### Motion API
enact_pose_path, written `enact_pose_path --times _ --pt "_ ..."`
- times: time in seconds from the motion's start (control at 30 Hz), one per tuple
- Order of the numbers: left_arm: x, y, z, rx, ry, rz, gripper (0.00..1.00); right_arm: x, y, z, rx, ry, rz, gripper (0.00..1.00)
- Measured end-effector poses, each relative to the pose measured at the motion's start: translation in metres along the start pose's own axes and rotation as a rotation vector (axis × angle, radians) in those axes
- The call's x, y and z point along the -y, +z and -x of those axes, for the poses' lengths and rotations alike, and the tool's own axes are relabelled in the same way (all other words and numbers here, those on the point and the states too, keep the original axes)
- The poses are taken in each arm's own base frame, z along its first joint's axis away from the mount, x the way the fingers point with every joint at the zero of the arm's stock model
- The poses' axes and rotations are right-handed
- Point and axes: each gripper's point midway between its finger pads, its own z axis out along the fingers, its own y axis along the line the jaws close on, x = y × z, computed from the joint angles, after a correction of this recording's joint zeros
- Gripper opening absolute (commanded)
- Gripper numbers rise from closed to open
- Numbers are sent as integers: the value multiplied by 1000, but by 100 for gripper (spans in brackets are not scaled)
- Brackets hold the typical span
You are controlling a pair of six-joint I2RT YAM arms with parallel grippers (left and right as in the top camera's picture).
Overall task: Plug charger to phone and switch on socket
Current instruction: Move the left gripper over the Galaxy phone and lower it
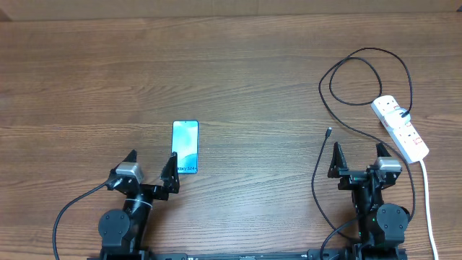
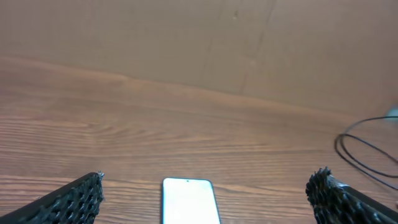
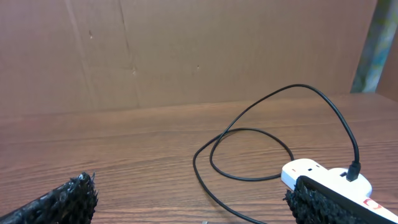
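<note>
The phone (image 1: 185,147) lies flat on the table (image 1: 238,65), screen up, on the left side. Its long side runs straight away from the robot. The end with the small words is the near end. In the left wrist view the phone (image 2: 189,200) shows low down, between the two fingers.

The left gripper (image 1: 152,156) is by the phone's near end, a bit to its left. Its fingers are wide apart and hold nothing. From above, one finger looks right beside the phone's edge.

The charger (image 1: 369,49) is on the right side, well apart from the phone. Its small tip (image 1: 328,131) lies on the table, pointing away from the robot. The black cable makes a big loop farther out. Its plug (image 1: 404,114) sits in the socket (image 1: 401,128).

The socket lies slanted, with its far end more to the left and its near end more to the right. Its white cord (image 1: 427,195) runs back toward the robot.

The right gripper (image 1: 358,146) is between the tip and the socket. Its fingers are wide apart and hold nothing. In its wrist view the loop (image 3: 249,152) lies ahead, and the socket (image 3: 311,169) shows by the right finger.
</note>
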Motion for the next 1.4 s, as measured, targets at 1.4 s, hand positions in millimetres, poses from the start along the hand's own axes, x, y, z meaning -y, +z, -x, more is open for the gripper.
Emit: enact_pose_path --times 1.4 --pt "56 54 97 -770 -58 105 100 0 0 0 1 0 0 100"
